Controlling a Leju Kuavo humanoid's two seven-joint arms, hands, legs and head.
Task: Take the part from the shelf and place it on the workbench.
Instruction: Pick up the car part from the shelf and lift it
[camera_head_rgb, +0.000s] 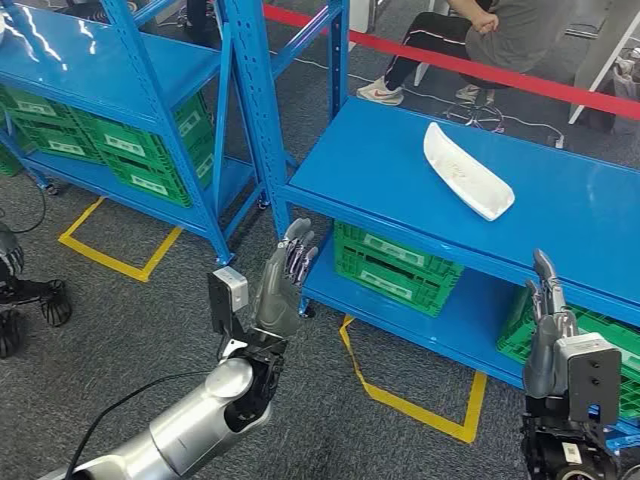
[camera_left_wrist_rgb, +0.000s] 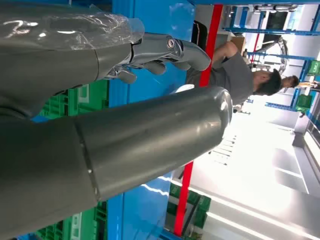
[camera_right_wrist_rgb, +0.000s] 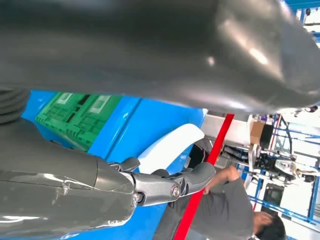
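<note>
The part, a long white curved piece, lies on the top board of the blue shelf ahead of me; the right wrist view has the part beyond my fingertips. My left hand is raised in front of the shelf's left post, fingers spread, holding nothing. It looms large in the left wrist view as left hand. My right hand is up below the shelf's front edge, fingers apart, holding nothing. Both hands are well short of the part.
Green crates sit on the shelf's lower board, more green crates on a second blue shelf at left. Yellow floor tape marks the carpet. Behind a red barrier tape a person sits.
</note>
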